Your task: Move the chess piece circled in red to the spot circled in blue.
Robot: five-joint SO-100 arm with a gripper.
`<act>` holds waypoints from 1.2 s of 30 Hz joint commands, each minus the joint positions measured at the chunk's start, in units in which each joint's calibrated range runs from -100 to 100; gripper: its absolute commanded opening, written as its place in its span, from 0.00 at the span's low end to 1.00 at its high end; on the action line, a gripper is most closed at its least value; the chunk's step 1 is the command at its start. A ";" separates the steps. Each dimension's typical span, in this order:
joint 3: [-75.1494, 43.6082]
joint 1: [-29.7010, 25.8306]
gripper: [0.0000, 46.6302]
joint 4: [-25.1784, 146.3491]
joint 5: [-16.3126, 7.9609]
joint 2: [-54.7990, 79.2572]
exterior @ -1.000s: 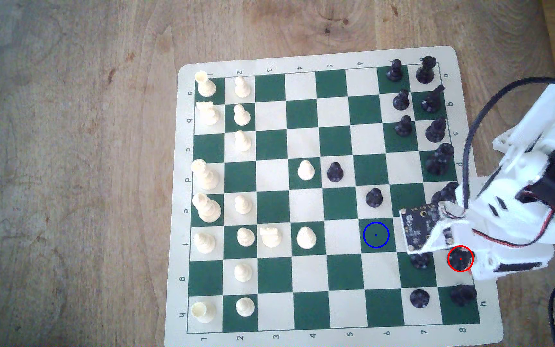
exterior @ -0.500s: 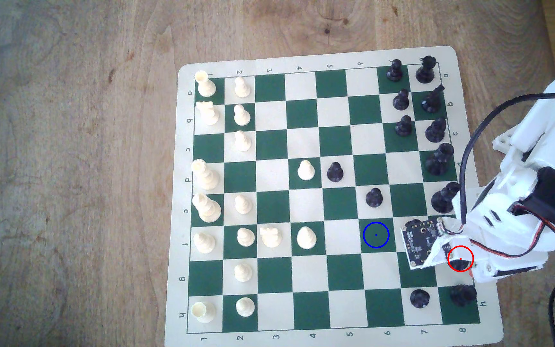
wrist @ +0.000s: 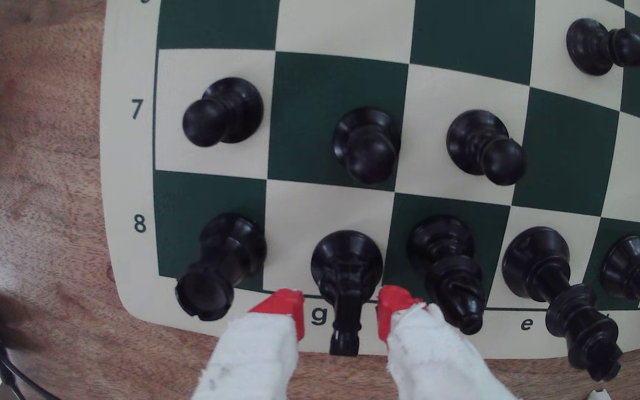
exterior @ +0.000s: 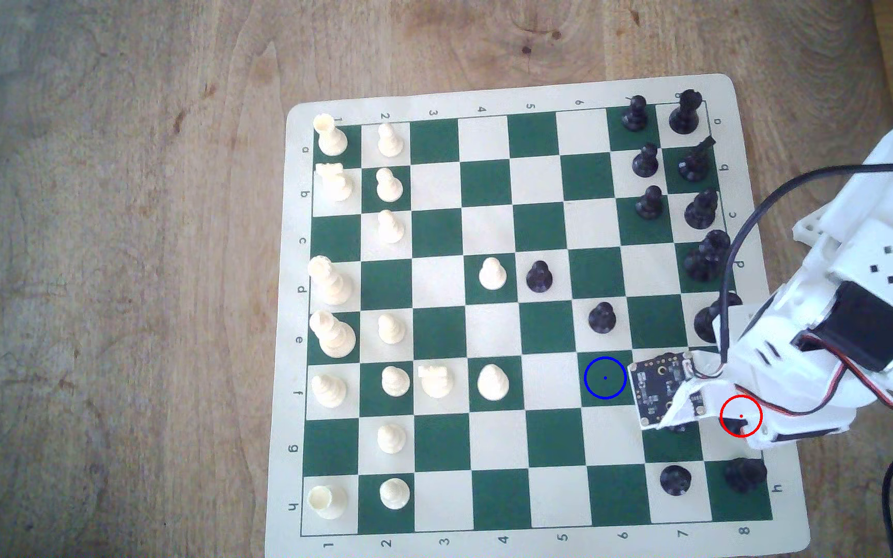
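Wrist view puts the claw (wrist: 339, 307) low over the back row of the board (wrist: 464, 30), its two red-tipped, white-wrapped fingers (wrist: 391, 307) spread apart with the chess piece (wrist: 345, 277) standing in the gap between them. Neither tip appears to press on the piece; a sliver of cream square shows on each side, so the claw is open and holds nothing.

In the exterior view the piece (exterior: 737, 425) sits on the red-ringed cream square at the lower right of the frame, mostly hidden under the white arm. Compared with a second ago the arm has swung further in over that corner: the small camera board on the wrist has slid toward the left of the frame and now nearly meets the blue ring, and far less of the piece is visible inside the red ring. The piece itself has not shifted from its square.

That reads as the end of the approach, with the fingers now bracketing the piece and a squeeze the likely next step. The spot (exterior: 605, 377), a dark green square ringed in blue, lies bare a little to the left of the arm in the exterior view. A taller black piece (wrist: 449, 269) stands just beside one finger, so closing or lifting carelessly could knock it.
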 commanded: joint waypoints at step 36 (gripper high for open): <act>-3.94 -2.38 0.01 3.92 -0.29 -4.70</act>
